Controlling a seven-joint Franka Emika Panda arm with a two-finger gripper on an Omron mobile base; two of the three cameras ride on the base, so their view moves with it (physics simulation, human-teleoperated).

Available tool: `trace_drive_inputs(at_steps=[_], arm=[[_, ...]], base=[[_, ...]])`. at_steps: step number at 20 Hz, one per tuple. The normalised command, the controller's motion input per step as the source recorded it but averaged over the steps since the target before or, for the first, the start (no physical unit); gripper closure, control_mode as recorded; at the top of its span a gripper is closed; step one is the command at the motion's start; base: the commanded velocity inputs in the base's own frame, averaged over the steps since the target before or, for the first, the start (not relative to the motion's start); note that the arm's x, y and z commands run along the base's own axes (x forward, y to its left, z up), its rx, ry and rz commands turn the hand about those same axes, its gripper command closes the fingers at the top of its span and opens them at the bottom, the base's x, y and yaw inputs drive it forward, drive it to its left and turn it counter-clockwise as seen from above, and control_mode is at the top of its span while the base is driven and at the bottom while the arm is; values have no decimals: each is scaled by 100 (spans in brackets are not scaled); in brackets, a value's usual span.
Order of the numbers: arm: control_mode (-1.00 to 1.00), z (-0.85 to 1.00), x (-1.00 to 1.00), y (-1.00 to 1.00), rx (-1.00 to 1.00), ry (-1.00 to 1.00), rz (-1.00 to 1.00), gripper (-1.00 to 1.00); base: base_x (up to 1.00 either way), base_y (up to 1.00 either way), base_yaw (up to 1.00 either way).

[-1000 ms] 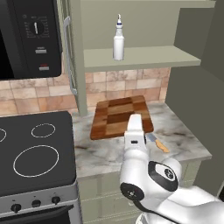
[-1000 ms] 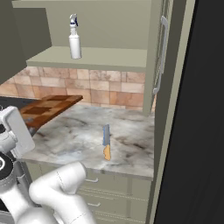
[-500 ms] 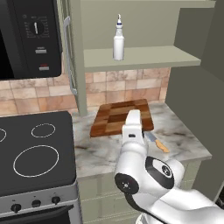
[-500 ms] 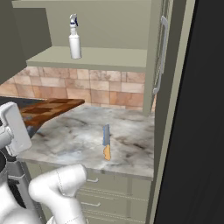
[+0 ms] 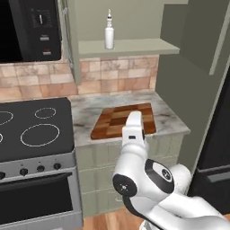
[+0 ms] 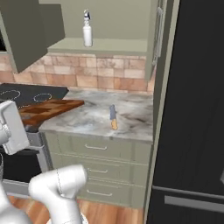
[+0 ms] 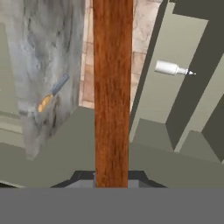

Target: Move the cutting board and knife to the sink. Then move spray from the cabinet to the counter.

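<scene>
Green-cabinet kitchen, marbled counter [image 6: 92, 120] between the stovetop [image 5: 33, 130] and a tall dark fridge [image 6: 192, 109]. Whole picture has slid compared to a second ago, so the base is driving, not the stuff moving. The cutting board [image 5: 123, 120] has come along with the arm: it still hangs partly over the stove-side edge, so I'd say it's lifted and being carried. Gripper [image 7: 112, 177] is clamped on the board's edge, hand rolled sideways, arm stretched forward over it. Knife [image 6: 113, 117] is left on the counter, well apart. Spray [image 5: 109, 32] is on the cabinet shelf [image 5: 134, 46].
</scene>
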Motion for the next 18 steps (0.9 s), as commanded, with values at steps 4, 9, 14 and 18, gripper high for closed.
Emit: trace_drive_inputs(at_steps=[4, 9, 14, 18], arm=[[100, 0, 0, 0, 0, 0, 0, 100], [100, 0, 0, 0, 0, 0, 0, 100], [100, 0, 0, 0, 0, 0, 0, 100], [100, 0, 0, 0, 0, 0, 0, 100]], base=[[-87, 0, 14], [-11, 5, 78], [14, 1, 92], [33, 0, 90]])
